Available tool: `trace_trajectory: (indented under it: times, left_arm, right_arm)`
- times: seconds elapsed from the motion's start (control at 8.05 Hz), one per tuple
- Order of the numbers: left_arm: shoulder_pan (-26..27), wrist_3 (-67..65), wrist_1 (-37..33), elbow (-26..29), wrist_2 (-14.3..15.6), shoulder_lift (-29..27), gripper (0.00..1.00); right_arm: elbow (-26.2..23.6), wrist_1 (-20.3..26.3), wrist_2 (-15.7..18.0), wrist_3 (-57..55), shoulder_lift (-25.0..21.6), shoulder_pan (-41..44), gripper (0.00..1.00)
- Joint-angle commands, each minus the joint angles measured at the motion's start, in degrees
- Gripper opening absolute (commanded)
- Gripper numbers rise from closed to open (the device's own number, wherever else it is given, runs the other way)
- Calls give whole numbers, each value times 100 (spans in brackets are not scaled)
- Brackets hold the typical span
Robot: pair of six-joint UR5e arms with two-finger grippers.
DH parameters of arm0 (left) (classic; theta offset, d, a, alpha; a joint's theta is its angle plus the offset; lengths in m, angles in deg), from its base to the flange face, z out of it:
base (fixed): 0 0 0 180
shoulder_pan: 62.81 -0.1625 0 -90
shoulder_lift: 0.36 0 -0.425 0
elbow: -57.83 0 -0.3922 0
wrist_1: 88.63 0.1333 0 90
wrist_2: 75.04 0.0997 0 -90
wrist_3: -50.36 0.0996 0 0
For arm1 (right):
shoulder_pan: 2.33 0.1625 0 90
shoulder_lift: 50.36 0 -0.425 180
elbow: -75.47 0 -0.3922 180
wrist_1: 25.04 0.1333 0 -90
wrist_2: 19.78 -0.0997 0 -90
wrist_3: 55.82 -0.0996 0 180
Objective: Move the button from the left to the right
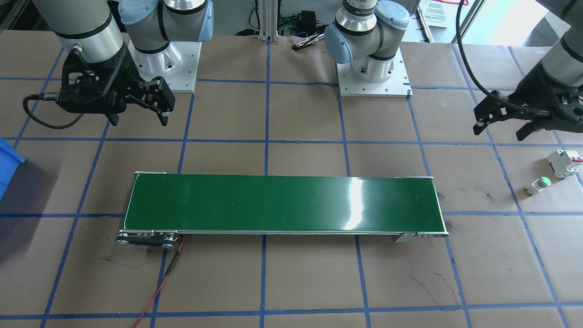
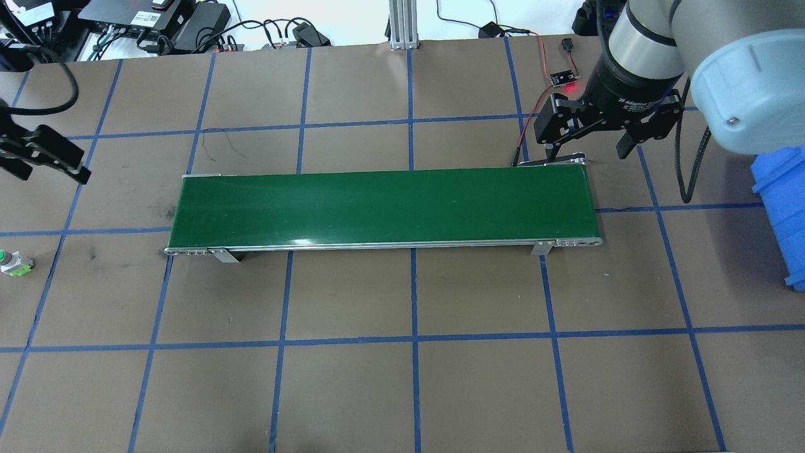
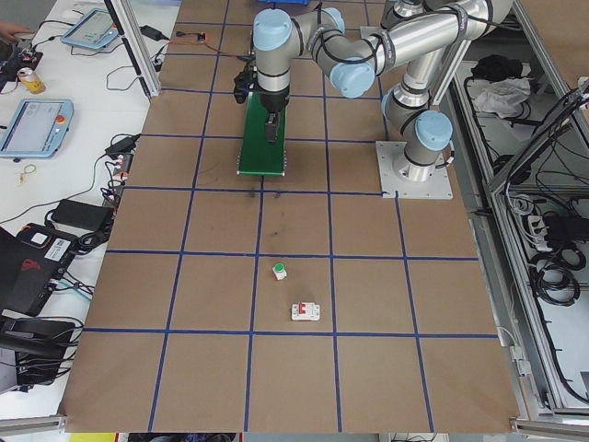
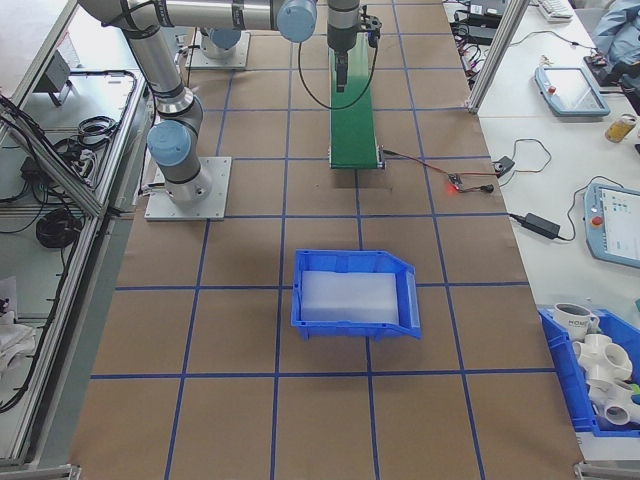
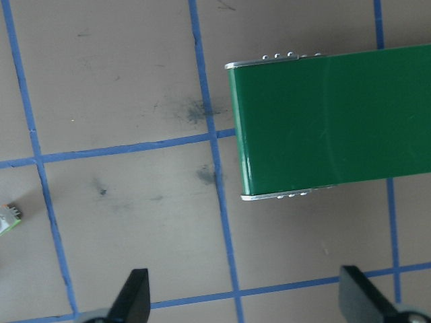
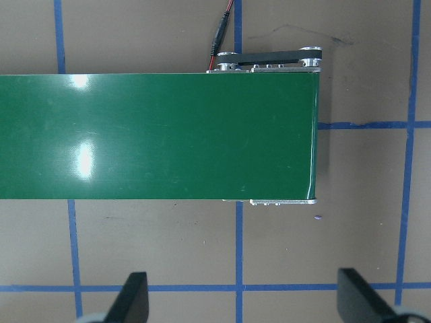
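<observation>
From the front, the button (image 1: 538, 186) lies on the brown table (image 1: 300, 282), far out on the robot's left, just beside a white breaker (image 1: 565, 163). The left claw (image 1: 501, 124) hangs above and behind them, wide open and empty. I think it should drop straight over the green cap and keep clear of the breaker, since the two sit so near each other. The right claw (image 1: 139, 114) waits open at the other end of the green belt (image 1: 282, 204).

From overhead, the button (image 2: 15, 262) is at the left edge, well apart from the belt (image 2: 383, 206). Only part of the left claw (image 2: 44, 157) shows. The right claw (image 2: 591, 148) hovers open over the belt's far right end.

From the left side, button (image 3: 280, 271) and breaker (image 3: 306, 312) sit near us on blue-taped squares. Tablets lie on a white bench.

From the right side, a blue bin (image 4: 355, 292) sits near us on the table.

The left wrist shows a sliver of the button (image 5: 8, 219) at the edge, off to one side of the open fingers (image 5: 135, 296).

The right wrist shows only the belt (image 6: 158, 134).
</observation>
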Motion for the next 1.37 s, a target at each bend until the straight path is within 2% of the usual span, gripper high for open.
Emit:
trace_trajectory:
  times: [0.0,0.12,0.25,0.37,0.5,0.75,1.24]
  left_arm:
    - [-1189,2069,107,20,1,-406,100]
    - [-1541,2607,378,-6,80,-626,100]
    - [-1849,3056,520,-24,342,-811,100]
    - [-2096,3748,739,-15,405,-1048,100]
    - [-2264,4277,1263,-6,414,-1346,100]
    - [-2327,4738,1611,46,668,-1944,100]
    - [-2327,5756,2243,46,713,-2648,100]
  right_arm:
    - [-9,0,1,0,0,0,100]
    - [-9,0,1,0,0,0,100]
    - [-9,0,1,0,0,0,100]
    - [-9,0,10,0,0,0,100]
    - [-9,0,10,0,0,0,100]
    - [-9,0,1,0,0,0,100]
    - [-9,0,1,0,0,0,100]
